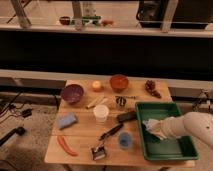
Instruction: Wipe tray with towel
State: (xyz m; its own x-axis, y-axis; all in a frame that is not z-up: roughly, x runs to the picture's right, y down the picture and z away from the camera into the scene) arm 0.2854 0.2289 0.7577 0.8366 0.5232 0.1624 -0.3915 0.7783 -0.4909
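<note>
The green tray (167,147) is sitting at the lower right of the wooden table (80,135), a big rectangle with a raised rim and rounded corners. The gripper (151,127) is reaching in from the right edge, clamped tight on the towel (150,125), a pale, rumpled little cloth that's coming down near the tray's left wall.

The gripper (151,127) lowers the towel (150,124) into the tray (172,148) at the table's (80,140) right end.
</note>
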